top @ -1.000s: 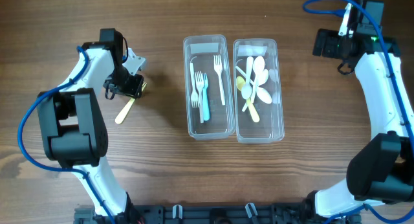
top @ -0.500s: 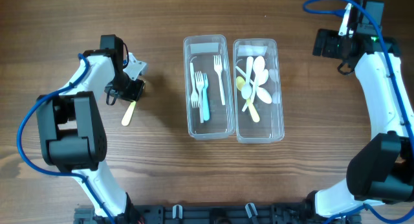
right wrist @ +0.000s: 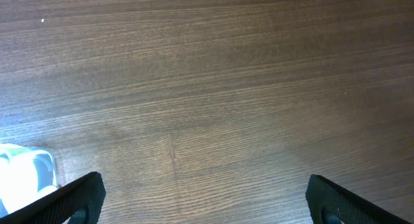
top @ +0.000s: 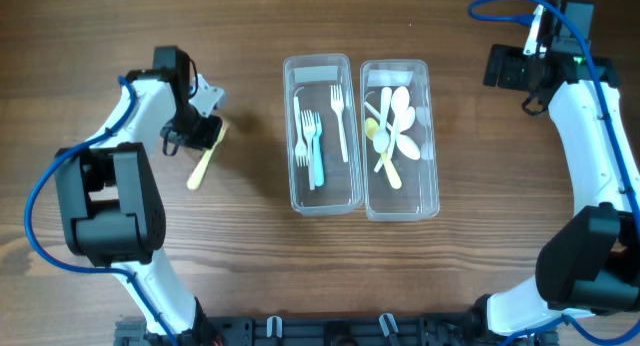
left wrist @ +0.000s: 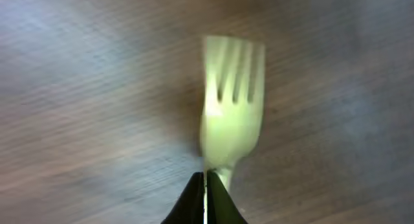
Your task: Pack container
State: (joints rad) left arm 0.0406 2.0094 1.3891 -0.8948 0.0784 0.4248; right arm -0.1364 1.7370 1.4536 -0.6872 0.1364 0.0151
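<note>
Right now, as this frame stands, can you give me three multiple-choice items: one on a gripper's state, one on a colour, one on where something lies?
1. The right gripper is:
A. shut on a lid
B. shut on a cup
C. open

2. The fork in the left gripper is:
A. blue
B. yellow
C. red

3. The spoons lie:
A. in the right container
B. in the left gripper
C. in the right gripper

Answers:
1. C, since the right wrist view shows its fingers wide apart with only wood between them.
2. B, since the left wrist view shows pale yellow tines above the closed fingers.
3. A, since the overhead view shows white and yellow spoons piled inside that clear container.
</note>
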